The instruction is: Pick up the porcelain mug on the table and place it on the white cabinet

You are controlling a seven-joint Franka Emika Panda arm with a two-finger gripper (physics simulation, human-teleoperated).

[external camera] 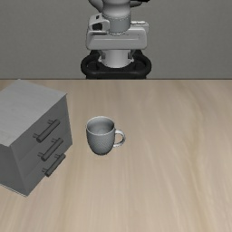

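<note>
A grey porcelain mug (102, 137) stands upright on the wooden table (172, 163), its handle pointing to the exterior view's right. The cabinet (31, 136), a grey-white box with three drawers and dark handles, stands at the exterior view's left, a short gap from the mug. The robot's arm (114, 34) rises at the far side above its dark base (115, 67). It is well apart from the mug.
The table stretches bare across the exterior view's right and front. A grey wall closes the far side behind the robot.
</note>
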